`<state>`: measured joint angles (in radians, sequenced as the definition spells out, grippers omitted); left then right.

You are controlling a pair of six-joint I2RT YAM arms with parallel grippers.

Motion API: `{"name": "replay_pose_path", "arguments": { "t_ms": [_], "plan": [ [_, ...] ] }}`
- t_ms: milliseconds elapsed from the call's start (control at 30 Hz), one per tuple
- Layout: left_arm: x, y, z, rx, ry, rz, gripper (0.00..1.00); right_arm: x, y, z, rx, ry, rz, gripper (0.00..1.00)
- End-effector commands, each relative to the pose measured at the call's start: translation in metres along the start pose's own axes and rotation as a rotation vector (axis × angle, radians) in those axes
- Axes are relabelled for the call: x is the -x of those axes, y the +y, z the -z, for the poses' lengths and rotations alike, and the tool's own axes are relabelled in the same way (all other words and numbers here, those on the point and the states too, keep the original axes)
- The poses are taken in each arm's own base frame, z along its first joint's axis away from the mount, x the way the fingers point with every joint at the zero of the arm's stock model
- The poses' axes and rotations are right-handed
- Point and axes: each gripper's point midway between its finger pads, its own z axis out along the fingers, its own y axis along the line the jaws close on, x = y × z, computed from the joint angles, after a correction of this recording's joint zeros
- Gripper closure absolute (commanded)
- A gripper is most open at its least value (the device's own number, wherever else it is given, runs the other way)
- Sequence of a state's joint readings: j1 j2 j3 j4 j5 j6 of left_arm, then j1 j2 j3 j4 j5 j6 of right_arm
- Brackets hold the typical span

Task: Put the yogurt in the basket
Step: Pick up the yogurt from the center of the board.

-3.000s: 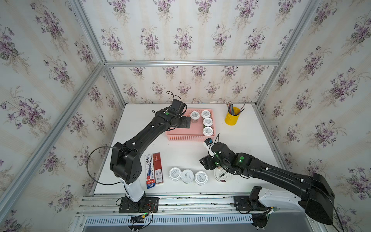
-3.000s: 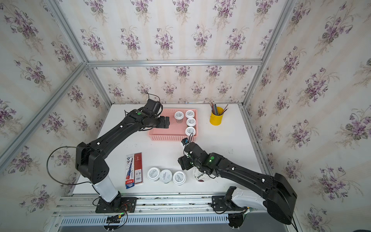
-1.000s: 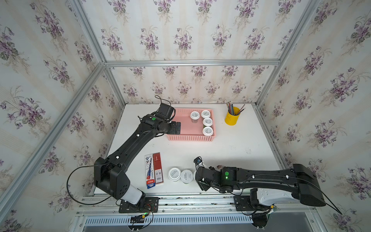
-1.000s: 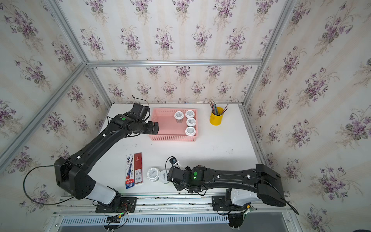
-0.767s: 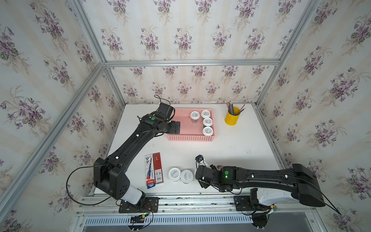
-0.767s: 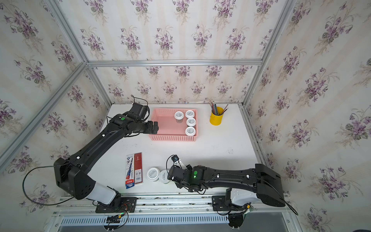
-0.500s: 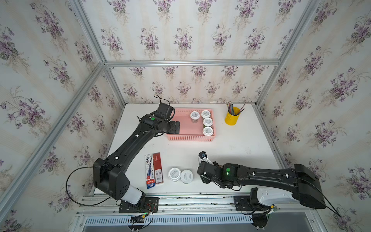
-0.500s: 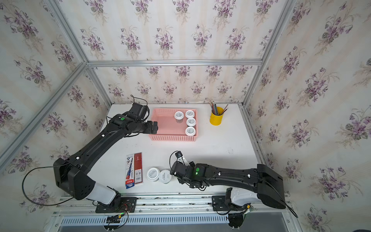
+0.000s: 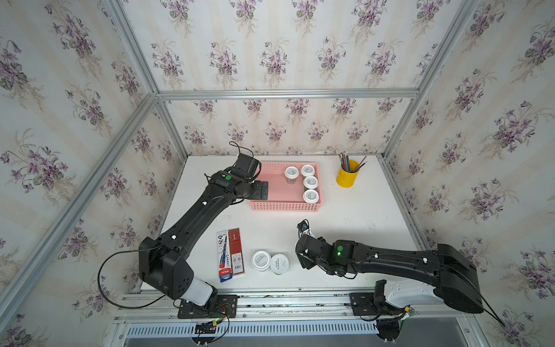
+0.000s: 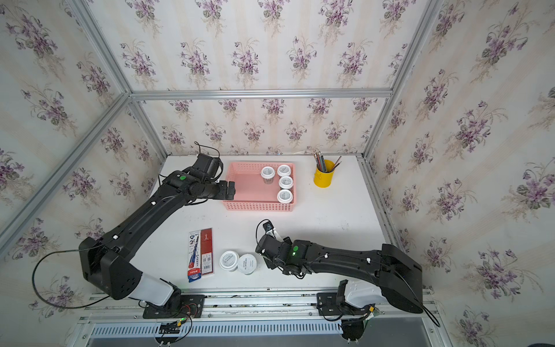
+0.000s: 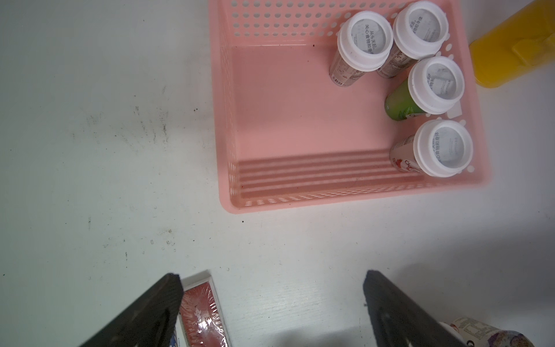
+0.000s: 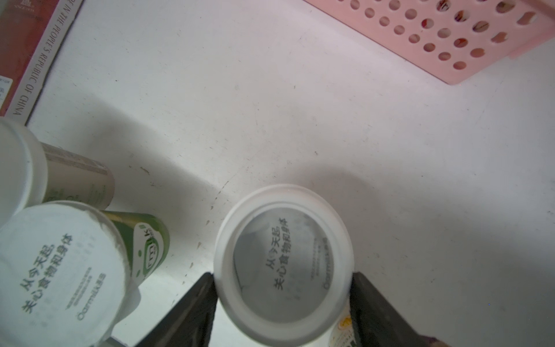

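Between the right jaws a yogurt cup stands on the scuffed tabletop; grip unclear. The left jaws gape empty near the pink basket, floral-papered walls beyond.

a white tabletop, scuffed in places. the pink basket sits toward the far edge, about midway along it. a yellow pencil cup stands near the far right corner. by the front edge lie a red packet and, just right of it, two yogurt cups touching each other.
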<state>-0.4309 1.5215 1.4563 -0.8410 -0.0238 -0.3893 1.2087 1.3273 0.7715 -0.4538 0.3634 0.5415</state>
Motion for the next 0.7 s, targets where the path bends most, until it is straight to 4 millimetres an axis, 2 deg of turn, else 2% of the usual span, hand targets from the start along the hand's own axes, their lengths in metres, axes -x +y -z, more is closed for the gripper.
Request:
{"name": "replay_pose_path", "arguments": {
  "t_ms": [0,333,667],
  "plan": [
    [0.001,0.004,0.002,0.019,-0.005,-0.005,0.01,-0.002,0.001,0.001,0.015,0.013,0.002,0.24],
    [0.002,0.005,0.003,0.025,-0.007,-0.008,0.01,0.004,0.000,0.014,0.039,0.018,-0.025,0.11],
    [0.004,0.005,0.008,0.027,0.007,-0.015,0.01,0.008,0.006,0.023,0.106,0.072,-0.034,0.08]
  ]
}}
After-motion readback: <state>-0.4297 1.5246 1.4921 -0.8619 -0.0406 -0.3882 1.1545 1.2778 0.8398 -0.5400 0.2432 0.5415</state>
